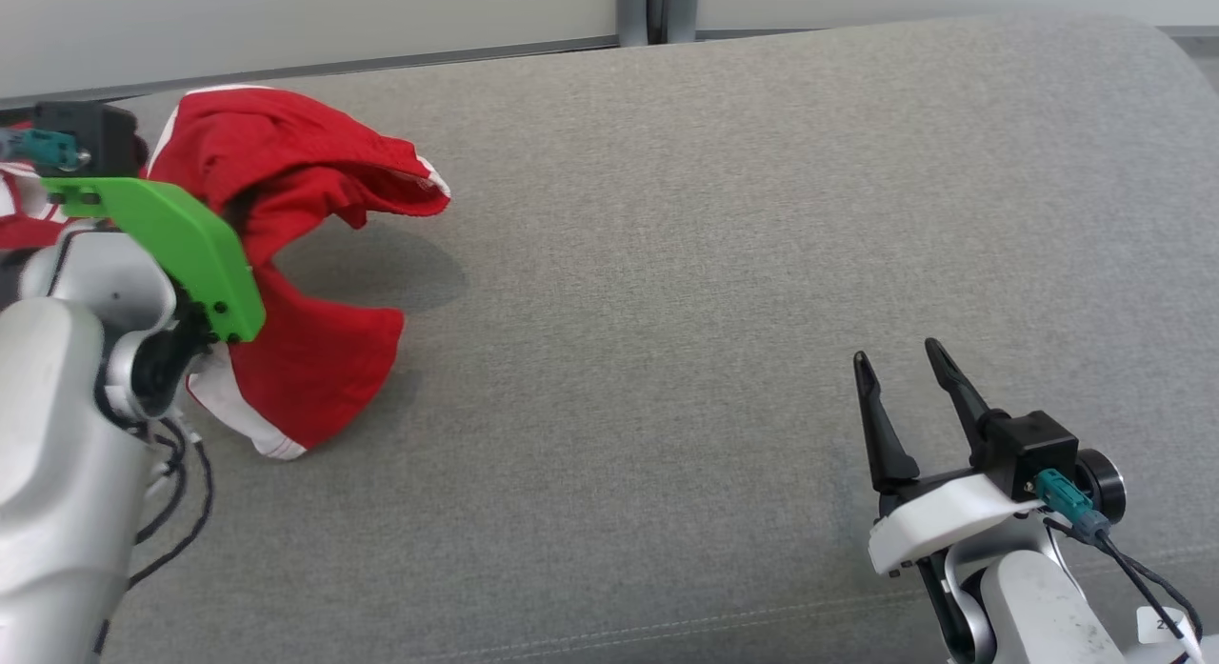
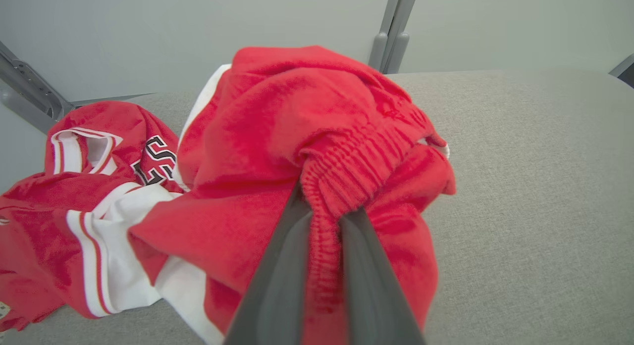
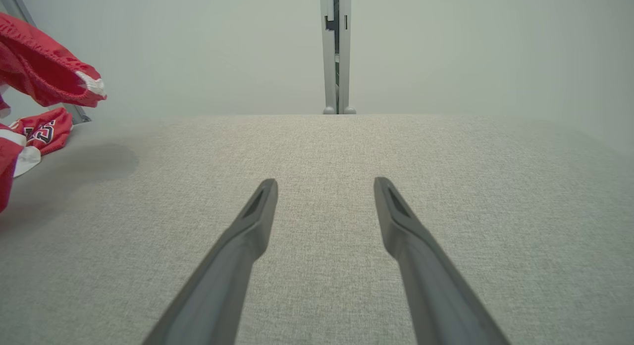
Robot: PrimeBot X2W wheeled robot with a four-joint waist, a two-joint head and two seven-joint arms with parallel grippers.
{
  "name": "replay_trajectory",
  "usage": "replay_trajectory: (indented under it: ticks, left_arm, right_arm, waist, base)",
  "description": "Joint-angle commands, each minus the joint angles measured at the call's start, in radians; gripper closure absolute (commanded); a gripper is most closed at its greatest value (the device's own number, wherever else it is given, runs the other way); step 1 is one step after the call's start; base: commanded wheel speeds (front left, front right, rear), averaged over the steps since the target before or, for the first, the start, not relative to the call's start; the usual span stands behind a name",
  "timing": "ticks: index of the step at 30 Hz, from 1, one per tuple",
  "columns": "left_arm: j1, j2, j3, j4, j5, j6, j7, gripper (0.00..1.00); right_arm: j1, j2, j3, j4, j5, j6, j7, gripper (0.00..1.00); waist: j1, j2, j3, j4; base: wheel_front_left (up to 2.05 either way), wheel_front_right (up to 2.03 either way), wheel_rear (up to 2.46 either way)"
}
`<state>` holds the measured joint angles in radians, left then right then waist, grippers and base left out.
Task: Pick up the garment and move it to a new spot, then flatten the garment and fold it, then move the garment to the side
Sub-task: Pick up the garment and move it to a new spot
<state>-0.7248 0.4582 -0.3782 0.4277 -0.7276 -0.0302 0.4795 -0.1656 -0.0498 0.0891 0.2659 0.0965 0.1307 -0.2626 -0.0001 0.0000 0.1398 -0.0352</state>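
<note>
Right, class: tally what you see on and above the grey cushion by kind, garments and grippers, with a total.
Garments: 2, the red shorts pinched in the left gripper and the red-and-white jersey lying beside them.
Grippers: 2, the left gripper shut, the right gripper open.
Total: 4

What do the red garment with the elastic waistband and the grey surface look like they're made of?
Red garment with the elastic waistband: soft knit, likely fleece or jersey; matte, slightly fuzzy nap.
Grey surface: woven upholstery fabric, it seems; matte, fine heathered weave, stitched seam along the near edge.
</note>
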Motion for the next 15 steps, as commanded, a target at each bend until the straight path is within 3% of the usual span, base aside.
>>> replay_trajectory:
  ticks: [1,8,11,15]
  left_arm:
    - [-0.018,-0.028,-0.007,0.015,0.011,0.017,-0.018,1.00]
    - [-0.064,-0.178,-0.096,0.119,0.061,0.011,-0.101,1.00]
    - [-0.088,-0.238,-0.124,0.189,0.084,0.029,-0.135,1.00]
    - [-0.108,-0.291,-0.145,0.262,0.097,0.034,-0.173,1.00]
  right_arm:
    - [0.010,-0.001,0.006,-0.004,0.008,0.000,-0.004,0.00]
    - [-0.015,-0.001,0.043,-0.006,0.028,0.000,-0.005,0.00]
    - [-0.029,-0.001,0.064,-0.011,0.046,0.000,-0.005,0.00]
    - [-0.038,-0.001,0.089,-0.010,0.061,0.000,-0.005,0.00]
  waist:
    - [0.0001,0.0000,-0.019,-0.053]
    - [0.0001,0.0000,0.002,-0.165]
    - [0.0001,0.0000,0.023,-0.217]
    - [0.0001,0.0000,0.047,-0.270]
  base:
    - [0.00,0.00,0.00]
    - [0.00,0.00,0.00]
    - [0.00,0.00,0.00]
    - [0.00,0.00,0.00]
